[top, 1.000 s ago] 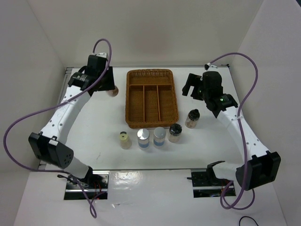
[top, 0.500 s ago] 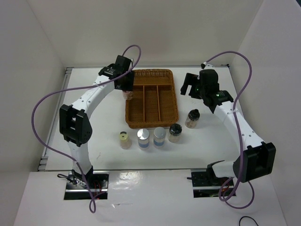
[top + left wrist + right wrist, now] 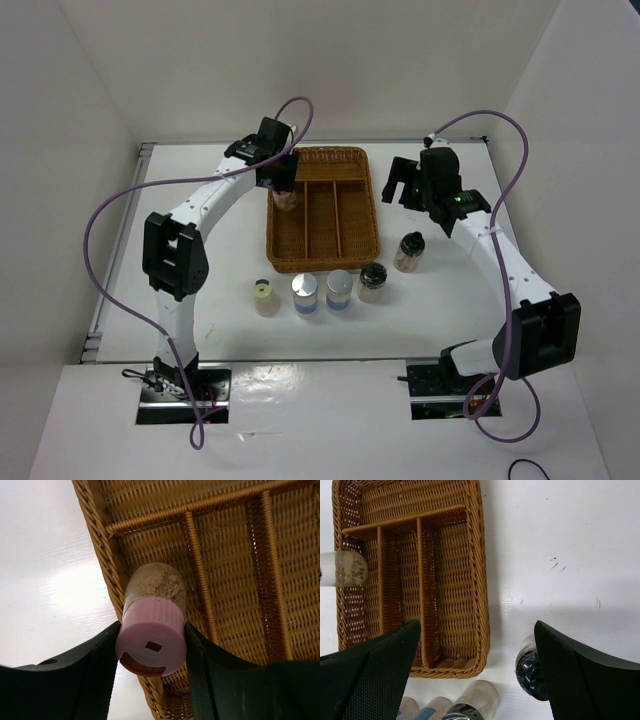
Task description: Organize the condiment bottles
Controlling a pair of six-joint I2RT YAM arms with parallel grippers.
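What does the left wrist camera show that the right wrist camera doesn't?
Only the left wrist view shows the pink cap of the pink-capped jar, clamped between the left gripper's fingers by the wicker tray's rim. Only the right wrist view shows the open right gripper and two black-capped jars on the table past the tray's corner. Both show the tray and the held jar's glass body, which the right wrist view catches at its left edge.
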